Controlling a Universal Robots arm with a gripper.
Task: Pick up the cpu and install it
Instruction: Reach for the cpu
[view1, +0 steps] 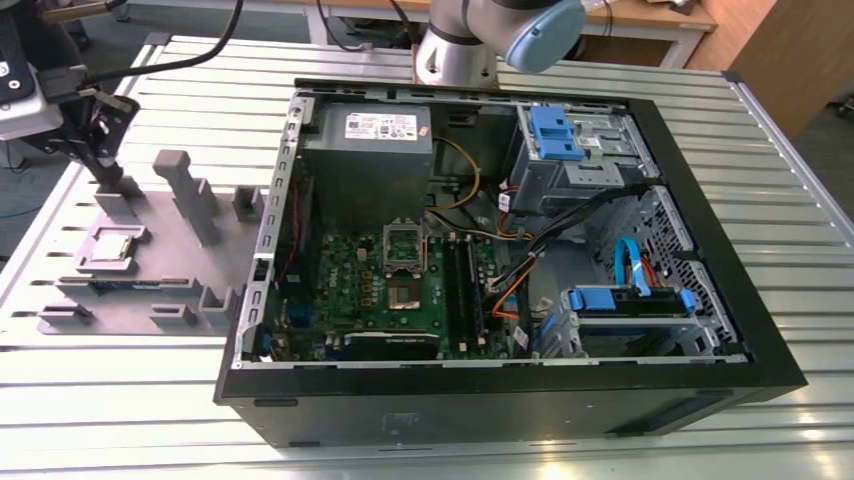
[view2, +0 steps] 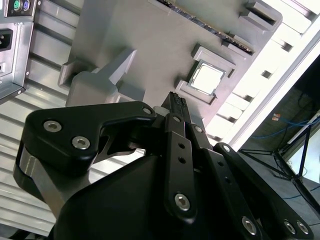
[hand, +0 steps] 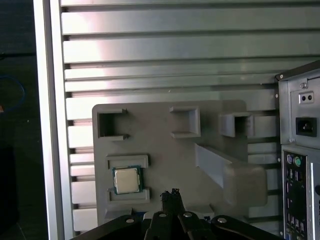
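Workcell with an open computer case (view1: 694, 200) lying on a slatted aluminium tabletop (view1: 134, 400). A lilac-grey holder plate (view1: 174, 265) sits beside the case, toward the exterior view's left.

The cpu (hand: 126, 180) lies flat, metal top up, in a shallow pocket of the holder plate. In the exterior view this pocket is in the left part of the frame, well apart from the case. In the second wrist view the chip's silvery top (view2: 207, 79) reflects light brightly.

The claw (hand: 172, 192) hangs above the holder plate near the cpu but not touching it. In both wrist views its two narrow fingertips are pressed together with nothing between them.

Inside the case, the dark socket frame (view1: 404, 243) stands on the green motherboard (view1: 360, 290), below the grey power supply (view1: 374, 130) as the exterior view shows them.

Handling, as a judgement: the cpu is light, thin and stiff, so little force should lift it. Its smooth metal top gives poor purchase, and its underside contacts are probably delicate. The hold belongs on two opposite edges. Raised walls border two sides of the pocket and the other two look open, so those free edges seem the accessible ones. A tilted grip could let the chip slip or seat crooked.
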